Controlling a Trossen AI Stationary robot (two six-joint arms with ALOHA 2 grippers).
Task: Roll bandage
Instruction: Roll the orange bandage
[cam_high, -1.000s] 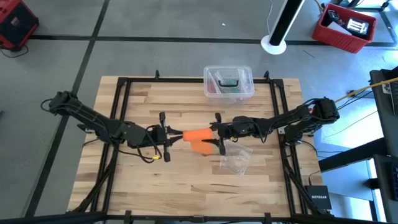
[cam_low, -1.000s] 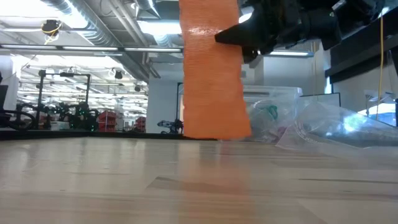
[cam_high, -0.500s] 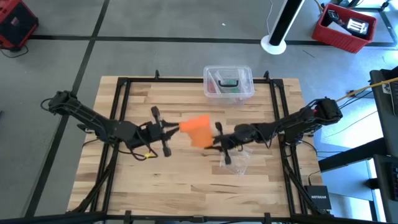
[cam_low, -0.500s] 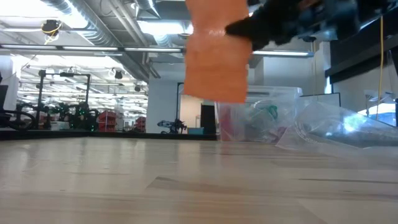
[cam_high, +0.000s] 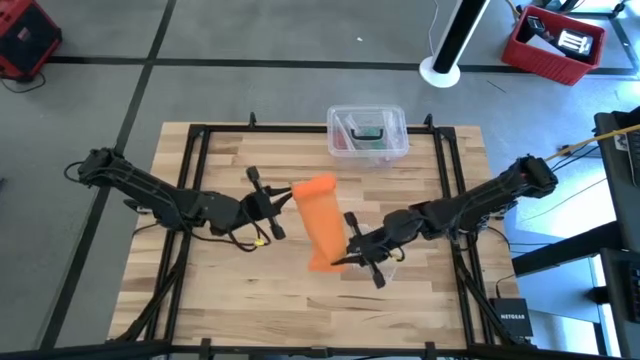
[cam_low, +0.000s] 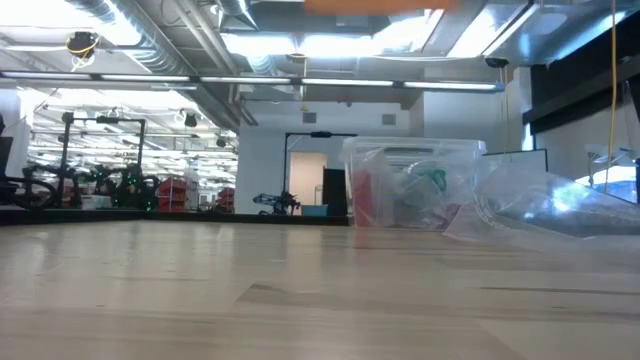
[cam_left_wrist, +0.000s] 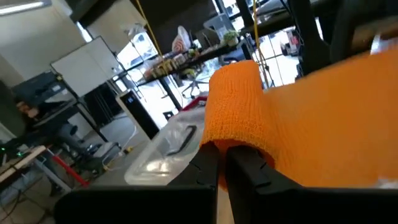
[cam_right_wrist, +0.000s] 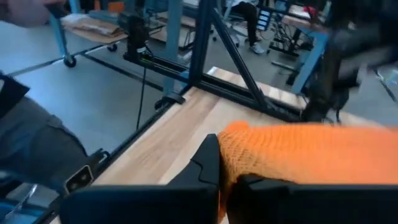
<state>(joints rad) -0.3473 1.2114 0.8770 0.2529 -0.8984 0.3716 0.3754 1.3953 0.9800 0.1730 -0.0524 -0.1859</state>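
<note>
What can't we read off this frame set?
- Bandage: the low view crops it to an orange sliver at the top edge, so sag and height off the table are unreadable.
- Clear box contents: too small from above, blurred in the low view.
- Both arms: absent from the low view.

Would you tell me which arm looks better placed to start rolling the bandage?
Probably the left. Its gripper pinches the bandage at the folded end near the box, jaws shut on it, a natural place to start winding. The right gripper holds the far end, stretching it off the table.
</note>
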